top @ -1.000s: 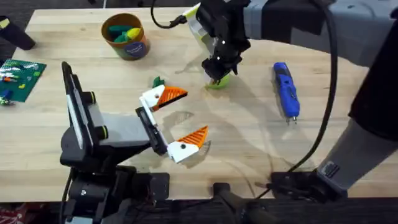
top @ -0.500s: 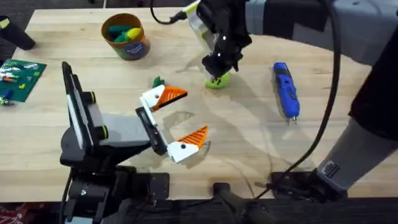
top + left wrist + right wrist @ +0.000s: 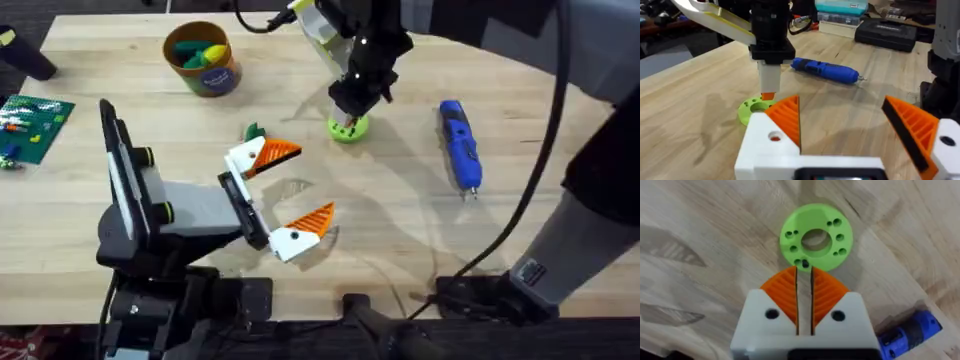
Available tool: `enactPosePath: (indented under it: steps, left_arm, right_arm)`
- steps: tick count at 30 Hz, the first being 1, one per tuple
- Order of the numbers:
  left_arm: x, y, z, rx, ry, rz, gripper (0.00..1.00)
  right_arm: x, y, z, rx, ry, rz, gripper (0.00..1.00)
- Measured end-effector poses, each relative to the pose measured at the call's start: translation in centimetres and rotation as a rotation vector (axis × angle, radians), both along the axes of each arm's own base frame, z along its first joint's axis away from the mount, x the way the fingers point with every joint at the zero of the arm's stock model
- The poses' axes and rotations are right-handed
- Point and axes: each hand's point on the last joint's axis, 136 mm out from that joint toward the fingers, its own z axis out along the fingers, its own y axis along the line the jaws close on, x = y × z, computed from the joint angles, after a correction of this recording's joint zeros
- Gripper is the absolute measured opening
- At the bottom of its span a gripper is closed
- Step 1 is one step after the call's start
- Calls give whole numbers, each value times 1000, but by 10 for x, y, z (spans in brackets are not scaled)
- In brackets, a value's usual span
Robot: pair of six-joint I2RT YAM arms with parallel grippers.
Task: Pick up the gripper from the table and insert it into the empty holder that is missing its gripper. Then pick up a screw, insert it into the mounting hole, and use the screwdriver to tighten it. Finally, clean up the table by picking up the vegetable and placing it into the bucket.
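Note:
My right gripper (image 3: 350, 112) hangs just above the lime-green dish (image 3: 348, 128), its orange pads (image 3: 785, 292) pinched to a thin slit. A tiny dark screw (image 3: 805, 266) sits at their tips over the dish (image 3: 816, 237) rim. The blue screwdriver (image 3: 460, 143) lies to the right of the dish. My left gripper (image 3: 285, 192) stands open in the middle of the table, nothing between its fingers (image 3: 785, 120). The vegetable (image 3: 253, 131) peeks out beside its far finger. The orange-brown bucket (image 3: 203, 58) stands at the back left. The holder is out of view.
A green circuit board (image 3: 30, 125) lies at the left edge, with a black object (image 3: 25, 55) behind it. The bucket holds green, yellow and blue pieces. A black case (image 3: 885, 32) and boxes sit beyond the table's far side.
My right gripper has risen off the green dish and drifted slightly toward the back. The left arm has stayed put.

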Motion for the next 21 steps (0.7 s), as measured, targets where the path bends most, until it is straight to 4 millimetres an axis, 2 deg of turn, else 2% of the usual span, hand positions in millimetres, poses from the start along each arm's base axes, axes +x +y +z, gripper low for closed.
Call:
enactPosePath:
  steps: [5, 10, 21]
  left_arm:
    - [0, 0, 0, 0, 0, 0, 986]
    - [0, 0, 0, 0, 0, 0, 986]
    - [0, 0, 0, 0, 0, 0, 986]
  right_arm:
    - [-4, -5, 0, -24, 12, 2, 147]
    - [2, -3, -1, -12, -10, 1, 147]
    - [-6, -11, -19, -35, 23, -4, 147]
